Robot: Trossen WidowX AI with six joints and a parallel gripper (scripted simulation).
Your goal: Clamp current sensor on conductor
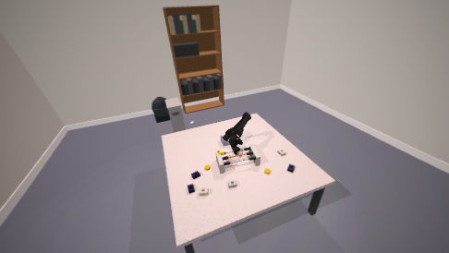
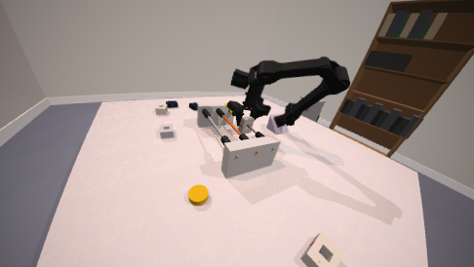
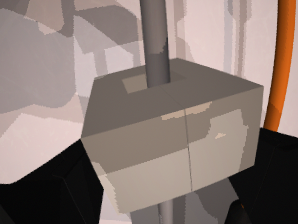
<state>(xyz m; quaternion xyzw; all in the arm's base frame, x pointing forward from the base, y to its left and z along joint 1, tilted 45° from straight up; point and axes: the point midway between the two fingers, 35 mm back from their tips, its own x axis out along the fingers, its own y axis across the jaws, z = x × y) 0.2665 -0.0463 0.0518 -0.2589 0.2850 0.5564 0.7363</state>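
Exterior: the tool [image 2: 246, 117] [image 3: 156, 125] points down, gripping the sensor [image 2: 247, 123] [image 3: 172, 135].

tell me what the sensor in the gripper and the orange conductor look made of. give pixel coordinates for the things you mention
The sensor [image 2: 246, 125] [image 3: 215, 145]: probably matte plastic, given its flat grey-beige faces and thin seam. The orange conductor [image 2: 231, 125] [image 3: 285, 50]: perhaps smooth plastic insulation, going by its even colour; painted metal is possible.

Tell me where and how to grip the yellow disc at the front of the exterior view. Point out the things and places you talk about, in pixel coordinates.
Best take the yellow disc [image 1: 267, 171] [image 2: 198, 195] by opposite sides of its rim, coming straight down from above. It lies flat and low, so its round edge is the likeliest hold, and no neighbour touches it.
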